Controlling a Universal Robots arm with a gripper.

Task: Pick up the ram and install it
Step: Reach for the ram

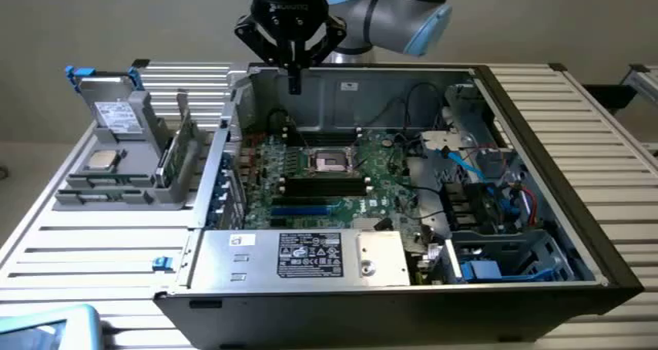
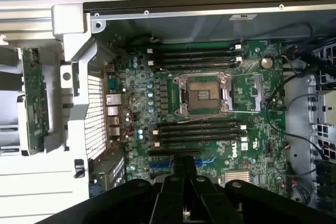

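The gripper (image 1: 295, 82) (image 2: 184, 162) has its two black fingers (image 2: 177, 179) pressed together with nothing between them. White lettering on its body appears to read ROBOTIQ. It hangs over the open computer case (image 1: 535, 146), near the far wall in the exterior view, and looks down on the green motherboard (image 1: 308, 203) (image 2: 252, 129).

Nearest below the fingertips in the wrist view lie black memory slots (image 2: 197, 129). Next comes the processor socket (image 1: 331, 162) (image 2: 205, 94) in its metal frame, with more slots beyond it. Small white print beside the slots looks like a DELL mark, though I cannot be sure. A white sticker (image 1: 347, 86) (image 2: 242, 17) sits on the case's wall, its print too small to read.

At the near end of the case in the exterior view, the power supply (image 1: 308, 256) carries a black label with white text and certification marks, none of it legible.

The ram (image 1: 172, 156) (image 2: 33, 98) stands on edge in a grey holder (image 1: 123, 192) on the slatted table (image 1: 92, 250). This is outside the case at the exterior view's left, well apart from the gripper. The same holder carries a silver processor chip (image 1: 101, 160) and a grey drive with blue handles (image 1: 115, 111) that bears a white label, also unreadable.
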